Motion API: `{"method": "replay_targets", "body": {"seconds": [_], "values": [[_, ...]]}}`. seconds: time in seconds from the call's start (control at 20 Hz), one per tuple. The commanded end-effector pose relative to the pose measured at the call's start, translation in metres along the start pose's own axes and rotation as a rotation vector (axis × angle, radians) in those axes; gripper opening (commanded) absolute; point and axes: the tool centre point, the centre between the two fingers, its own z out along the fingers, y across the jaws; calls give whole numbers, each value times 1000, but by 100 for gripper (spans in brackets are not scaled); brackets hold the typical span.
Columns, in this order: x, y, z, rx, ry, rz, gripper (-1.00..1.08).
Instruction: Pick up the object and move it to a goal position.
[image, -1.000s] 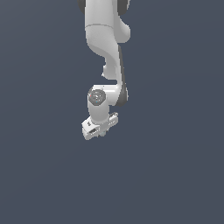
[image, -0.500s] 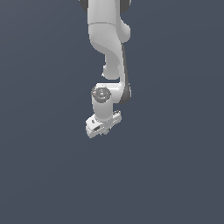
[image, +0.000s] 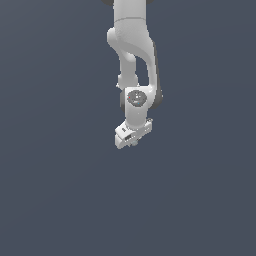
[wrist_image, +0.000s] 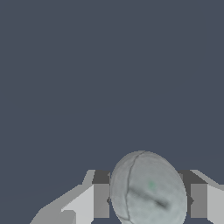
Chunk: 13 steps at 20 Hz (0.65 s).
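Note:
In the wrist view a pale grey-green ball (wrist_image: 148, 190) sits between my two fingers (wrist_image: 101, 197), which press on it from both sides. My gripper (wrist_image: 148, 199) is shut on the ball. In the exterior view the white gripper block (image: 133, 134) hangs under the arm against the flat dark ground, and only a small bit of the ball (image: 134, 144) shows under it. The gripper is tilted, and its height above the surface cannot be told.
The white arm (image: 132, 55) comes down from the top of the exterior view. The ground is plain dark grey-blue all around. No goal marker shows.
The arm and gripper have shifted a little toward the exterior view's right and slightly up, with the ball still held.

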Motion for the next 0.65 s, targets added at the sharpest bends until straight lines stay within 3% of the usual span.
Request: {"method": "replay_targets", "body": {"seconds": [0.0,0.3,0.6], "values": [[2,-23,-3,0,0,0,-100],[5,-61,-8,0,0,0,-100],[8,-72,-10,0,0,0,-100]]}}
